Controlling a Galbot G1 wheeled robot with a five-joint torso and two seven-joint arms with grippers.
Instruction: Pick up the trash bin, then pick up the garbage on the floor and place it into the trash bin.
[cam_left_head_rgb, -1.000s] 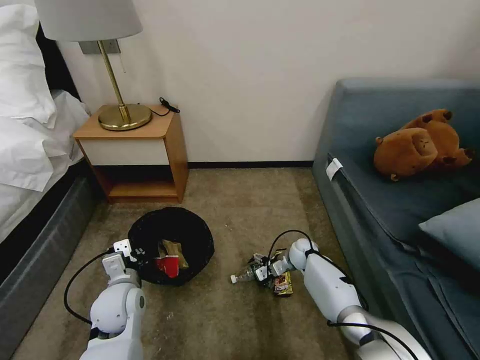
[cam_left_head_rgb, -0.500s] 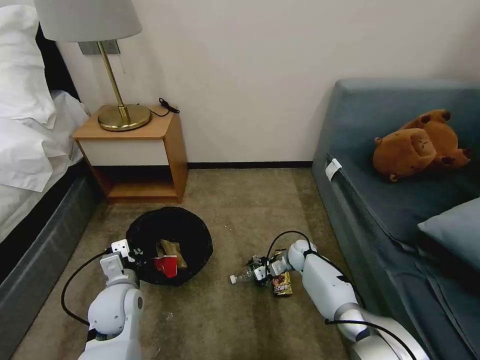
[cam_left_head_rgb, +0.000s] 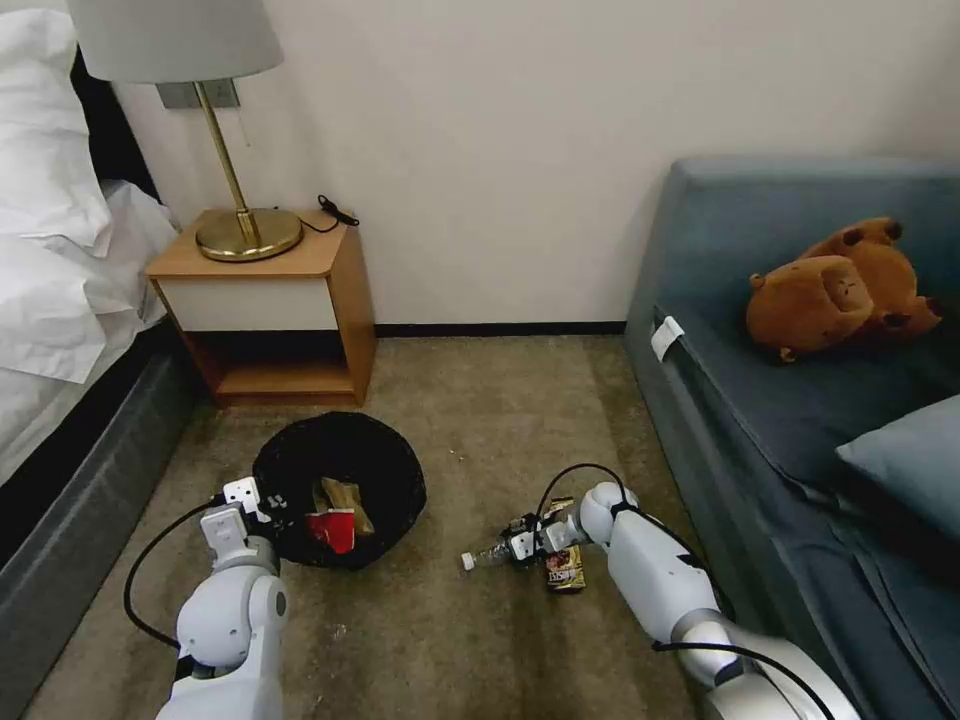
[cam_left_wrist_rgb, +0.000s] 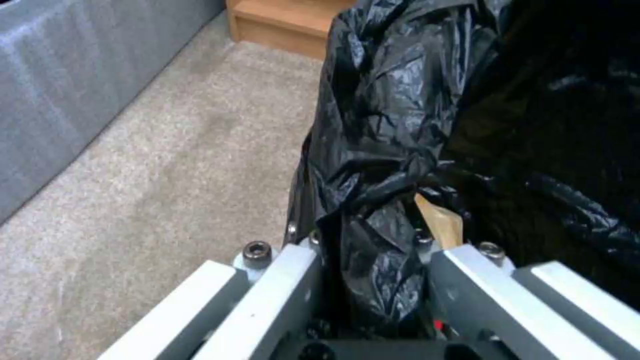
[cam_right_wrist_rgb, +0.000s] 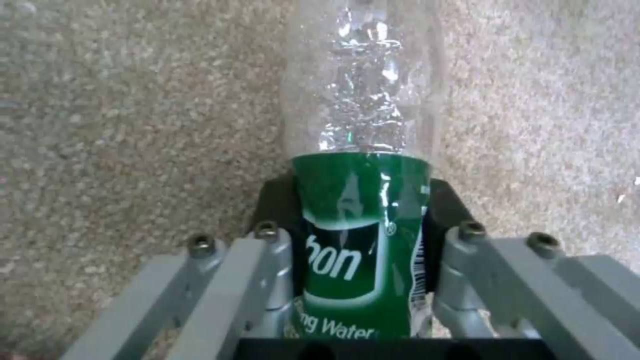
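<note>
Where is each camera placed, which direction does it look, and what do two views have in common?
Head view: from the robot's head, down at the carpet; both arms show, left gripper at the trash bin, right gripper at the bottle.
Left wrist view: along the left gripper, shut on the bin's black bag.
Right wrist view: along the right gripper, shut on the bottle.
Shared: head and right wrist views both show the bottle.

Trash bin (cam_left_head_rgb: 340, 480) — round, lined with crinkly black bag, upright on the carpet; inside lie a red-and-white wrapper (cam_left_head_rgb: 332, 530) and a crumpled brown paper bag (cam_left_head_rgb: 345, 497). Clear bottle (cam_left_head_rgb: 490, 555) with green label — on its side on the carpet, cap end toward the bin. Dark-gold snack wrapper (cam_left_head_rgb: 565, 570) — flat, just beside the bottle.
</note>
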